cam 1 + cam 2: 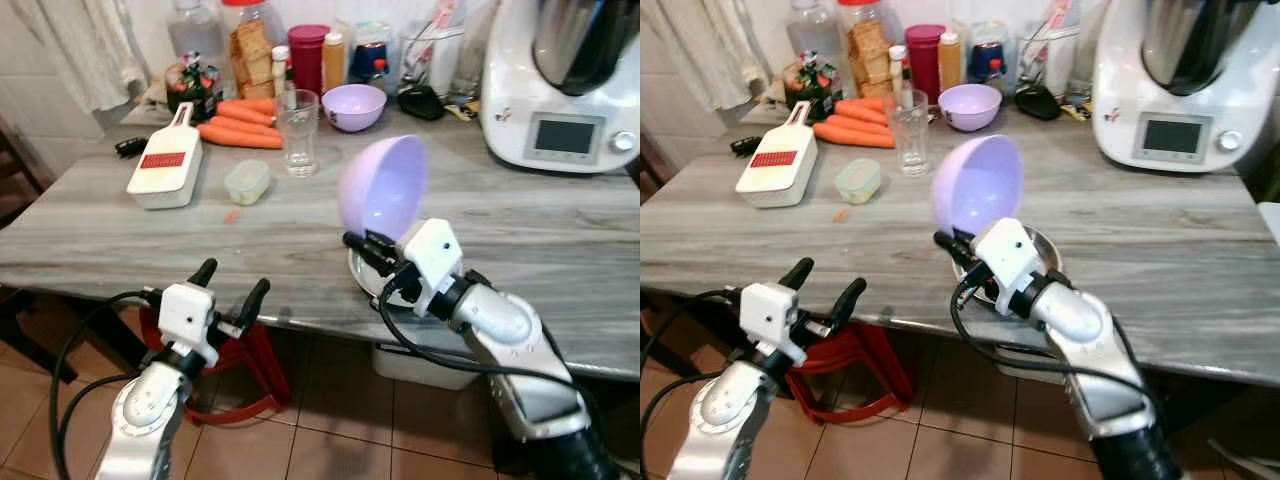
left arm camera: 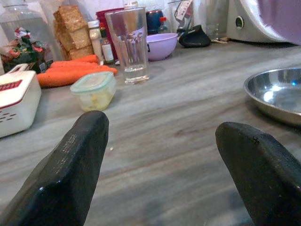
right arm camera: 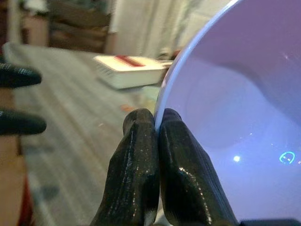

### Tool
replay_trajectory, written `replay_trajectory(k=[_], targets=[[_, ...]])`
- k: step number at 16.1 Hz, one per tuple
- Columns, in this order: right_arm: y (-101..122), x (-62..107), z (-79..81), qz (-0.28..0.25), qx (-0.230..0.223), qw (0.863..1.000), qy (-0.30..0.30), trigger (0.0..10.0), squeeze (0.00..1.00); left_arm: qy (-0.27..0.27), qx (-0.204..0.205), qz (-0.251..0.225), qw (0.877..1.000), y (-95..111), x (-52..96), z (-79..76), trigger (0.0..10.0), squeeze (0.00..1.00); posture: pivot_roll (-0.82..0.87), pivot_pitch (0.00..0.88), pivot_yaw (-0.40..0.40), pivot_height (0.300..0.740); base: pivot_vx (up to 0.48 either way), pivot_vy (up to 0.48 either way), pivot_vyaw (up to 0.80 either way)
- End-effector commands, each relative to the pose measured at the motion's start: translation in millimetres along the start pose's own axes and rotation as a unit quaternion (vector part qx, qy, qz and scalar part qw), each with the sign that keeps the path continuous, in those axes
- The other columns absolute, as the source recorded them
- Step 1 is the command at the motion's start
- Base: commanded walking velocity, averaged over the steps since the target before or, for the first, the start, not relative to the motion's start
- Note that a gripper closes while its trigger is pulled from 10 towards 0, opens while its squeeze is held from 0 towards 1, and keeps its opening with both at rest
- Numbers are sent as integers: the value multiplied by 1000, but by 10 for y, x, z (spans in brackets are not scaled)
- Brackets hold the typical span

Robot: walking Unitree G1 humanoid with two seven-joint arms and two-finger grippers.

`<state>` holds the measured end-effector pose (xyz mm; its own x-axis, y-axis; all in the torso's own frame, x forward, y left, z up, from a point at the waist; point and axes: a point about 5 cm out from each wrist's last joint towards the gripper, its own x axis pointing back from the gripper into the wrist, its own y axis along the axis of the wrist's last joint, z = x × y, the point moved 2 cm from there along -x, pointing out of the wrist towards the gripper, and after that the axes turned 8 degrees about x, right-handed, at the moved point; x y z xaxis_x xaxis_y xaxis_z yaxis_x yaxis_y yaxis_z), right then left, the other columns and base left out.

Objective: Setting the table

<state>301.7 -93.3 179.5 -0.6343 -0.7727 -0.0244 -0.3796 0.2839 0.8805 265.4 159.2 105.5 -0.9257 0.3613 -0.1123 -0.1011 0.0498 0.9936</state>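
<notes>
Right pincer (image 3: 155, 123) holds a lilac bowl (image 1: 385, 188) on edge over the grey bench (image 1: 540, 235).

The bench is wood-grained grey, with terracotta floor tiles below and a red stool (image 1: 250, 365) under its near edge. Along the back stand carrots (image 1: 240, 122), a white grater (image 1: 166, 165), a small lidded tub (image 1: 247, 182), a glass (image 1: 297, 131), a second lilac bowl (image 1: 354, 106), jars and bottles, and a white kitchen machine (image 1: 560, 90) at the right. The right pincer is squeezed tight on the rim of the held bowl, which stands tilted upright just above a steel bowl (image 2: 277, 94) near the front edge. The left pincer (image 1: 230, 285) hovers before the bench edge, its fingers (image 2: 70, 160) spread wide with nothing between them.
</notes>
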Motion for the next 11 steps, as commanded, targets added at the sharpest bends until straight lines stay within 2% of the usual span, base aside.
replay_trajectory(k=[1, 4, 8, 10, 11], targets=[[-36, -26, -12, 7, 8, 999, 42, 10000, 0, -13, -5, -1, 1000, 44, 16, -8, 10000, 0, -66, 73, 52, 740, 0, 0, 0], [-206, -84, -197, 45, 43, 993, 105, 10000, 0, -41, -1, 2, 999, 46, 39, -79, 10000, 0, -59, 73, 51, 740, 0, 0, 0], [-266, -206, -388, 65, 104, 980, 160, 10000, 0, -61, 3, 5, 998, 57, 63, -132, 10000, 0, -41, 85, 53, 740, 0, 0, 0], [-325, -239, -397, 77, 135, 969, 191, 10000, 0, -61, 6, 5, 998, 68, 62, -152, 10000, 0, -35, 90, 53, 740, 0, 0, 0], [-343, -247, -394, 79, 136, 968, 196, 10000, 0, -62, 7, 6, 998, 66, 62, -163, 10000, 0, -35, 90, 53, 740, 0, 0, 0]])
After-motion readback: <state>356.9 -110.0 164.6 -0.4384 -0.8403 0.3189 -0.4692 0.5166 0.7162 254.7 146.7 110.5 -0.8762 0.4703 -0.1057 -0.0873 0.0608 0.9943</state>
